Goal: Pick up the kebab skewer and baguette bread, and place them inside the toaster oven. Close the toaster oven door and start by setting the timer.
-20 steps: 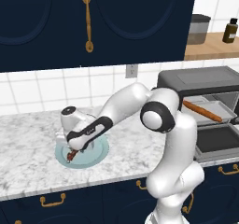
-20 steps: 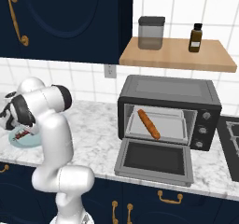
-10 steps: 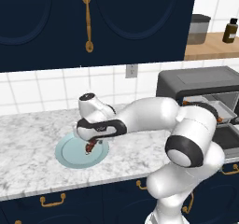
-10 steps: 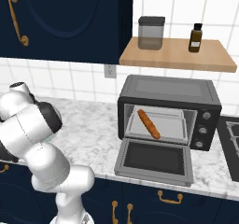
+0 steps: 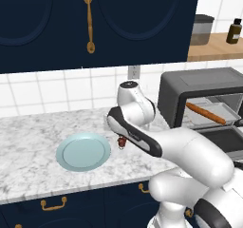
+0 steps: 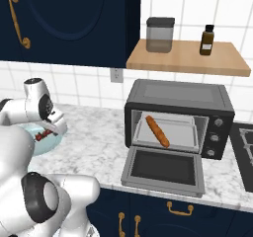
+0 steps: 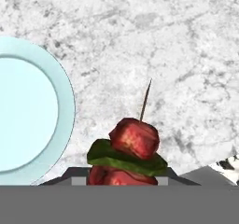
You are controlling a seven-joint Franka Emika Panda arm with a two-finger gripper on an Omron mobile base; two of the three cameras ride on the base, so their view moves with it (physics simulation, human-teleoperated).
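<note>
One gripper (image 5: 122, 141) w/ kebab skewer (image 7: 128, 155) aloft, just past plate (image 5: 83, 152) edge

A home kitchen — a marble tabletop (image 5: 28, 141) with the toaster oven (image 6: 179, 115) on it, navy cabinets (image 5: 95, 23) and white tiles (image 6: 89, 80) above — rendered.

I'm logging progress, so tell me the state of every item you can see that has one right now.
kebab skewer: lifted, held in the gripper over the counter
baguette bread: lying inside the toaster oven
toaster oven door: open, folded down flat
plate: empty
</note>
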